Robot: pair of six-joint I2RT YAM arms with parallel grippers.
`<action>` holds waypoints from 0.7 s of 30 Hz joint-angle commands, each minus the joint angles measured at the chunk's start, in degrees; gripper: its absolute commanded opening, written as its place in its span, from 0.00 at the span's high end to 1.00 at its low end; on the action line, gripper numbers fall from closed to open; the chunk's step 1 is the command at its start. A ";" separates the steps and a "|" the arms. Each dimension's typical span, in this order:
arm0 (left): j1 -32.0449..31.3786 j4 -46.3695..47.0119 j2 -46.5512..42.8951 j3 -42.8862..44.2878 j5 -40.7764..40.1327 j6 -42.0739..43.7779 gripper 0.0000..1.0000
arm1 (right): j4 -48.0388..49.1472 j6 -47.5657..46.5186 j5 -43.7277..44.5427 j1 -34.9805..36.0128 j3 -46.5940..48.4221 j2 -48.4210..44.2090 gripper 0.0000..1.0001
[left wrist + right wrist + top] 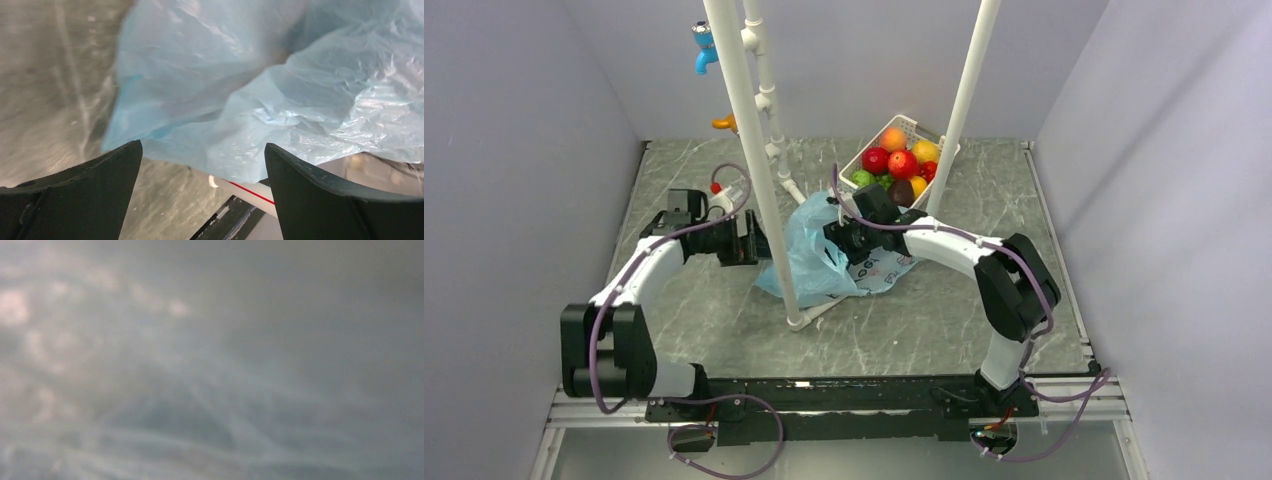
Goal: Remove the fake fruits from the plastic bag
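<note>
The light-blue plastic bag [809, 265] lies crumpled mid-table, its white printed panel at its right. It covers the upper middle and right of the left wrist view [225, 75]. My left gripper [752, 243] is open and empty at the bag's left edge, its jaws wide apart [202, 150] just short of the film. My right gripper [839, 245] is pushed into the bag from the right, its fingers hidden. The right wrist view shows only blurred film [212, 360]. No fruit shows inside the bag. Red [902, 164] and orange [893, 138] fake fruits lie in the basket.
A white slotted basket [914, 122] at the back right also holds green and dark fruit. A white pipe frame stands over the table: one upright [749, 150] right beside my left gripper, another [969, 90] by the basket, and a base pipe [819, 310] under the bag.
</note>
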 commanded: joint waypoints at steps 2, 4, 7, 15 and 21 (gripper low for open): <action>-6.28 4.04 6.90 1.37 11.53 3.88 0.01 | 4.37 3.43 -8.01 -0.51 5.79 4.06 1.00; -7.42 4.06 9.01 2.29 11.19 3.44 0.03 | 4.49 3.64 -8.15 -0.45 5.98 4.44 1.00; -7.45 -0.11 13.49 5.61 6.74 4.46 0.35 | 4.80 3.37 -7.94 -0.54 4.78 3.85 0.94; -7.60 -1.46 16.78 6.42 -11.81 -0.82 1.00 | 5.11 1.65 7.51 0.17 -2.88 0.54 1.00; -13.26 -0.69 16.78 3.18 -22.85 -3.08 1.00 | 11.30 0.78 16.98 1.22 -11.99 -7.32 0.98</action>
